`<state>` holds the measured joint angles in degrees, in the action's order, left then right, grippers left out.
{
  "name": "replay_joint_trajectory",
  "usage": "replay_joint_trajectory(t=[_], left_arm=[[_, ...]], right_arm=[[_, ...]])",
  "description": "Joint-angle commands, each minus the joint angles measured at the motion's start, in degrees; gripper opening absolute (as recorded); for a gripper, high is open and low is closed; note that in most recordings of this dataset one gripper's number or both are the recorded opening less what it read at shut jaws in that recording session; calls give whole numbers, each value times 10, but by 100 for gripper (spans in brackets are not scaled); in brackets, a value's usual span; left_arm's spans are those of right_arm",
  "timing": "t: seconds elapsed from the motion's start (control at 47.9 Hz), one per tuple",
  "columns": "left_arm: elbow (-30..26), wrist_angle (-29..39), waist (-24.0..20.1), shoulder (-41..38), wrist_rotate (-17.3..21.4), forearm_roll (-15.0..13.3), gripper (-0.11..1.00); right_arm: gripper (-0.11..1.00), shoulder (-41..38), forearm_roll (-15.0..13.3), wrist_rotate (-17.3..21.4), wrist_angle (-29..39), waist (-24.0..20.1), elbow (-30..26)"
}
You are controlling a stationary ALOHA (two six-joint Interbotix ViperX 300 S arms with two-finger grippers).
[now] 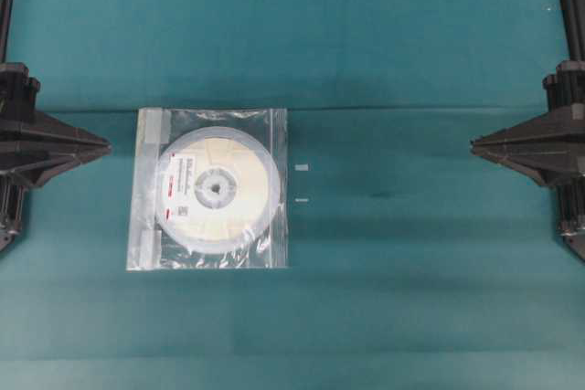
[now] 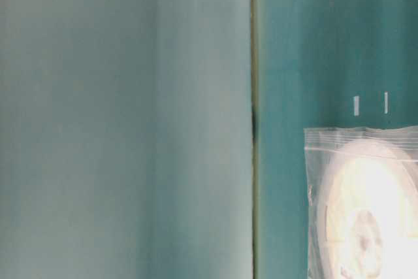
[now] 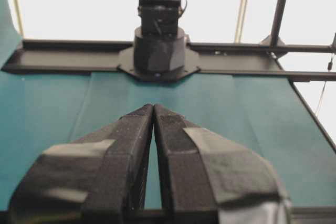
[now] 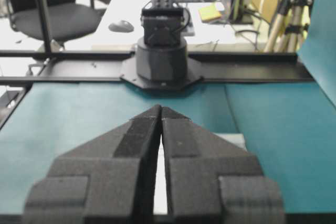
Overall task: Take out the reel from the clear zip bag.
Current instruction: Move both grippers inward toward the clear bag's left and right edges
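Note:
The clear zip bag [image 1: 279, 134] lies flat on the teal table, left of centre. The reel [image 1: 212, 191], a cream disc with a grey hub and a white label with red marks, is fully inside it. A whitish band runs along the bag's left edge and a zip line runs near its right edge. The table-level view shows the bag's corner [image 2: 317, 142] with the reel [image 2: 372, 207] inside. My left gripper [image 1: 106, 145] is shut and empty, just left of the bag and apart from it. My right gripper [image 1: 475, 144] is shut and empty, far to the right. Both show shut in the wrist views [image 3: 153, 107] [image 4: 160, 108].
Two small white tape marks [image 1: 303, 167] [image 1: 303, 199] lie on the cloth just right of the bag, and also show in the table-level view [image 2: 356, 105]. The opposite arm's base [image 3: 159, 45] [image 4: 161, 51] stands at the far table edge in each wrist view.

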<state>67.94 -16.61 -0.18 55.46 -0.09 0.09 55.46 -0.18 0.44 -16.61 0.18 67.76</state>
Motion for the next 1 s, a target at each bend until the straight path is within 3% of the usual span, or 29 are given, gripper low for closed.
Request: replay_joint_trajectory(t=[0.0, 0.167, 0.334, 0.647, 0.751, 0.981], left_arm=[[-10, 11, 7, -21, -34, 2, 14], [-11, 35, 7, -48, -127, 4, -2], [-15, 45, 6, -74, -222, 4, -2], [-11, 98, -5, -153, -441, 4, -2], [-11, 98, -11, -180, -468, 4, -2], [7, 95, -32, -217, -471, 4, -2]], right_arm=[[8, -12, 6, 5, -4, 2, -12], [0, -66, 101, 46, 22, 7, -18], [0, -150, 150, 98, 21, 6, -37], [0, -304, 156, 162, 19, 22, -96], [0, -347, 156, 173, 21, 32, -121], [0, -397, 156, 188, 18, 47, -157]])
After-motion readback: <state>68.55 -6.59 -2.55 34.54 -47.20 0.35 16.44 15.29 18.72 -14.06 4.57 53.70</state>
